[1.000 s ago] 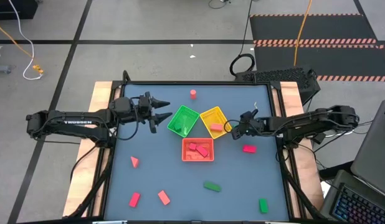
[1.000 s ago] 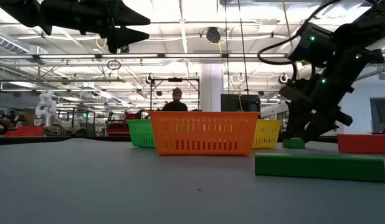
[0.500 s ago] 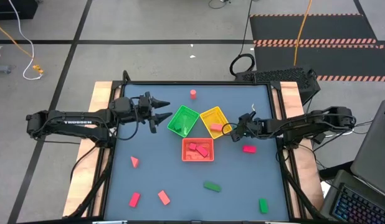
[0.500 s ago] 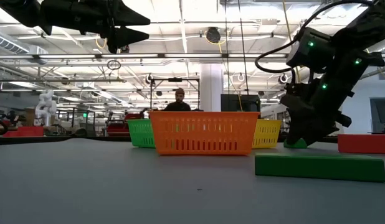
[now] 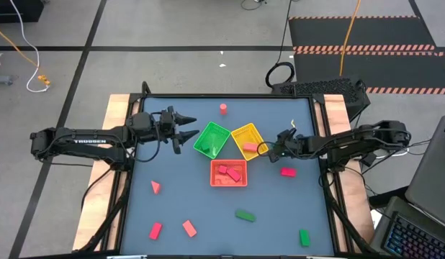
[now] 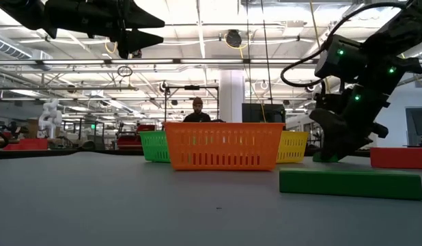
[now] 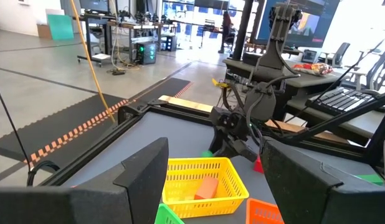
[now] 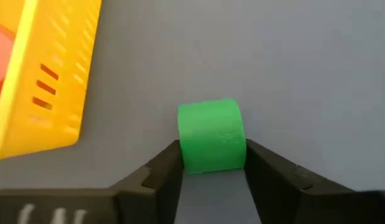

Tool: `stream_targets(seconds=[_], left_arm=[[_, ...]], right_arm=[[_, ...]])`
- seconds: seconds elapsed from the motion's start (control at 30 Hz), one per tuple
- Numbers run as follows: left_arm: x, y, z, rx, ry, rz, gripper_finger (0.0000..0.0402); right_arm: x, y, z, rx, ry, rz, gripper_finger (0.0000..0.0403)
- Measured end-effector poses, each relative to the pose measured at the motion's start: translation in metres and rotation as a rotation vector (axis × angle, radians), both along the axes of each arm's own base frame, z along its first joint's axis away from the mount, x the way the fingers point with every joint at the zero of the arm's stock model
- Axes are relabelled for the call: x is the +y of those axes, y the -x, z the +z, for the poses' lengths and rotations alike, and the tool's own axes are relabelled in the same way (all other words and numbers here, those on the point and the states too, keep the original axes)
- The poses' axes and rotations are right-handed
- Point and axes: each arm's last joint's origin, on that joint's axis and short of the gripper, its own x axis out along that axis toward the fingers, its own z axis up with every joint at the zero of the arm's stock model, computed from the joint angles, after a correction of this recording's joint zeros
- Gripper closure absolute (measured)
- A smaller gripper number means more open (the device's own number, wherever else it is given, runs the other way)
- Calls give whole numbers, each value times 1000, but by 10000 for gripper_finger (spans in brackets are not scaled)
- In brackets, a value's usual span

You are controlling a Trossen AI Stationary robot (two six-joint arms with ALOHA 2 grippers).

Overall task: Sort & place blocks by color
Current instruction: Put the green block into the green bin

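L arm reaches in level from the table's left side, its left gripper (image 5: pixel 188 129) held up off the surface w/ fingers spread wide. R arm comes in from the right edge, wrist angled down, right gripper (image 5: pixel 269 152) low at the tabletop, fingers (image 8: pixel 160 169) pressed against both sides of a small green cylinder (image 8: pixel 211 135).

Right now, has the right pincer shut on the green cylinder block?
Apparently shut on it: in the right wrist view both fingers press against the green cylinder block's sides, beside the yellow tray.

place: robotics lab or open workshop | evidence: exposed ceiling trusses with strip lights (image 6: pixel 197 41); rows of equipment benches with monitors (image 7: pixel 136 46); orange cable across concrete floor (image 5: pixel 21 50); hazard-striped black floor mats (image 5: pixel 363 32)
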Motion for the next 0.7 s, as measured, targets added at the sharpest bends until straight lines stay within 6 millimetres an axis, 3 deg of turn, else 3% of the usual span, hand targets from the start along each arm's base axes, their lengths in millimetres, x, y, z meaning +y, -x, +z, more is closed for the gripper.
stream_targets(seconds=[0.1,0.43,0.7], left_arm=[[0,0,0,0,0,0,149],[0,0,0,1,0,0,149],[0,0,0,4,0,0,149]], right_arm=[[0,1,0,22,14,14,279],[0,7,6,44,57,74,280],[2,0,50,-170,139,170,280]])
